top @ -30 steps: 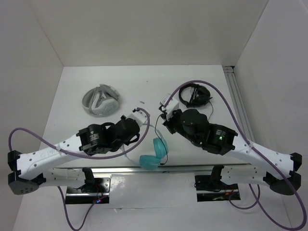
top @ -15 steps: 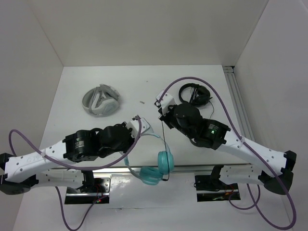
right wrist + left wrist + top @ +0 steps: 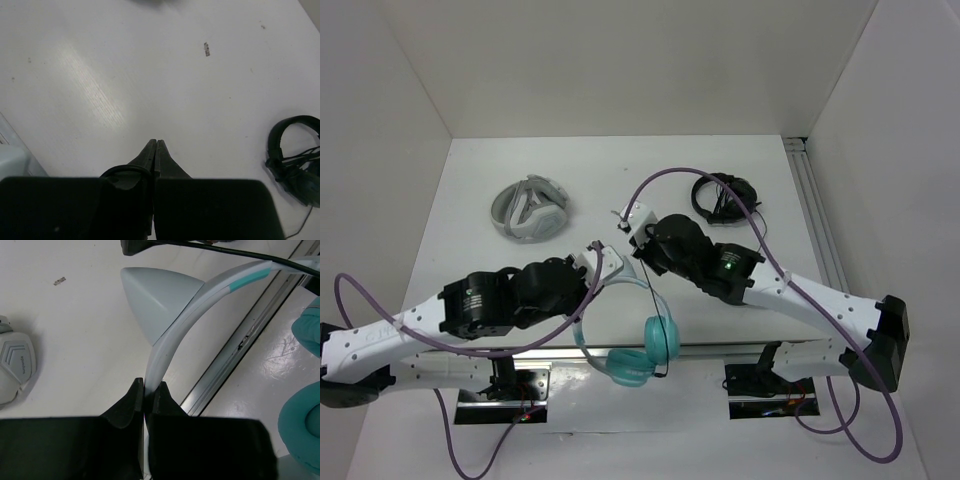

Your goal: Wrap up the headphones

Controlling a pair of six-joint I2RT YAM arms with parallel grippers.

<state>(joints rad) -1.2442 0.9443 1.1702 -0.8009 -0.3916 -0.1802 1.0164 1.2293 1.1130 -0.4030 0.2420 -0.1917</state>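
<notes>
As left gripper (image 3: 145, 388) pinches headphones' (image 3: 660, 338) headband (image 3: 175, 325), right gripper (image 3: 155, 145) (pressed together) nips the cable (image 3: 240, 252).

Left arm (image 3: 400, 327) and right arm (image 3: 820, 305): white links, black cylindrical joint housings, a looping purple cable (image 3: 685, 170) on each. Left gripper (image 3: 146, 392) and right gripper (image 3: 156, 144): matte black wedge-shaped fingers. A green light (image 3: 728, 257) marks the right arm.

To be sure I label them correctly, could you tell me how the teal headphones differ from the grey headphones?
The teal headphones are opened out, their headband clamped in the left gripper; the grey headphones lie folded on the table, untouched. The teal pair trails a black cable; the grey pair shows none. Both are over-ear.
</notes>
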